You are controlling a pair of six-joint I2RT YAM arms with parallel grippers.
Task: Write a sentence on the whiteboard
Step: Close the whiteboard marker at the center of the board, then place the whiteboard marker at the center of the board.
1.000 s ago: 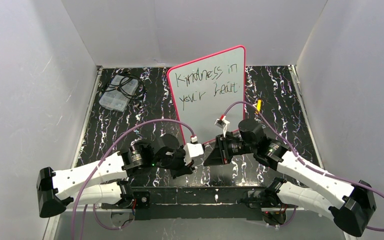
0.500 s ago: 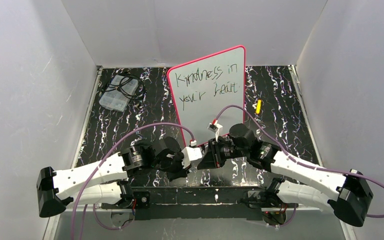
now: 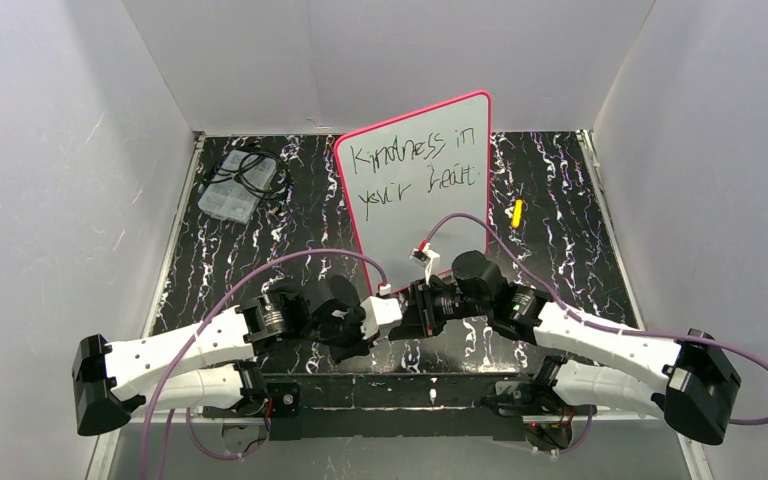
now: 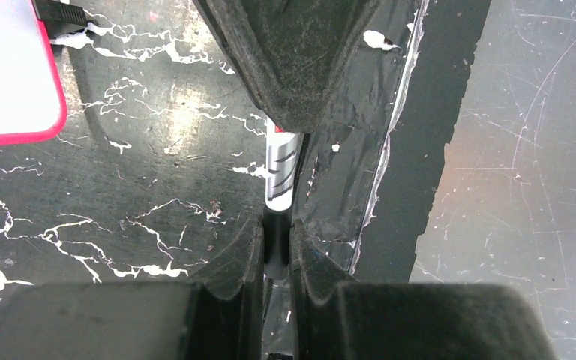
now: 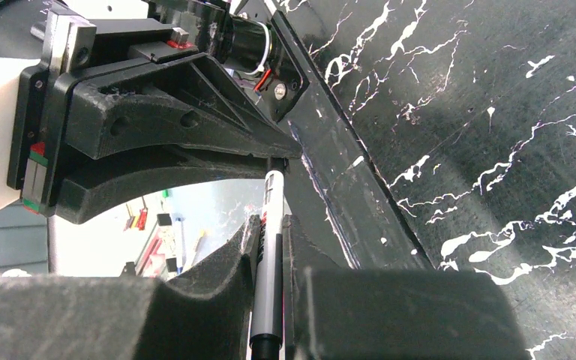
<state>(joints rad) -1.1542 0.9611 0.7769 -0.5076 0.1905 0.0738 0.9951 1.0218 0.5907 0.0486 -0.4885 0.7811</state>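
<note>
A large white rectangular whiteboard (image 3: 415, 215) with rounded corners and a thin pink-red frame is standing upright in the upper middle of the top view. Its long axis is running up the frame, its top edge is rising toward the right, and its writing face is facing the arms at the bottom. A thin, dark handwritten sentence (image 3: 415, 170) is sitting on its upper half in two lines, reading "Kindness in your heart" and climbing slightly to the right.

Just below the board, two white-and-black arms are reaching inward from the bottom corners, with their wrists meeting nose to nose at the centre. The left gripper (image 4: 276, 234) is clamping the dark end of a slim grey-and-white marker (image 5: 269, 247). The right gripper (image 5: 270, 225) is pinching the grey barrel of the same marker, so both are gripping it at once. The marker is running straight up each wrist frame, from one gripper into the other.

Everything is resting on a black tabletop (image 3: 560, 180) veined with white. A clear plastic compartment box (image 3: 222, 200) with black cables on it is lying at the upper left. A small yellow object (image 3: 516, 212) is lying to the right of the board.
</note>
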